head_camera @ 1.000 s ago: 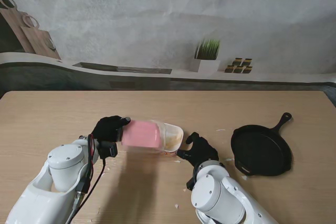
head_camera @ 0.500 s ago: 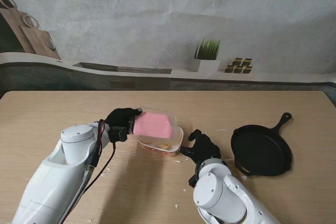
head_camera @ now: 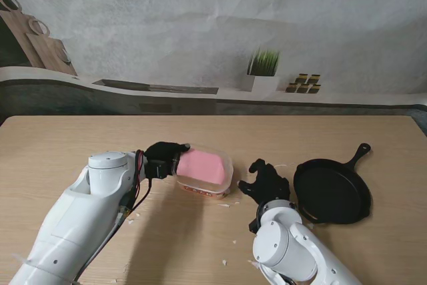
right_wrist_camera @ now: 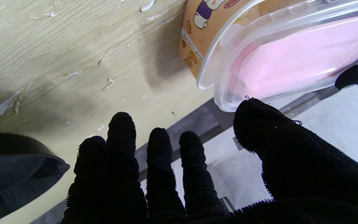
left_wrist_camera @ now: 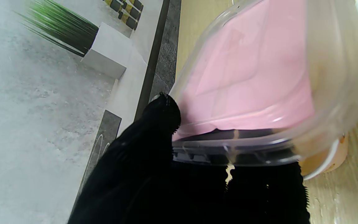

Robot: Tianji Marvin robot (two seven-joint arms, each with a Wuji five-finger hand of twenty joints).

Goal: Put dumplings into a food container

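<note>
Fingers of the left hand (head_camera: 165, 158) grip the pink lid (head_camera: 201, 163), now lowered over the container (head_camera: 203, 188), nearly closing it, while the right hand (head_camera: 268, 183) has spread open, empty.

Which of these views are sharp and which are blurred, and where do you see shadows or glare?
Stand view: sharp, the left hand and arm cast a soft shadow on the table. Left wrist view: the pink lid fills the upper right of the frame, its clear rim blurred and glinting. Right wrist view: sharp, the container shades the wood beside it.
</note>
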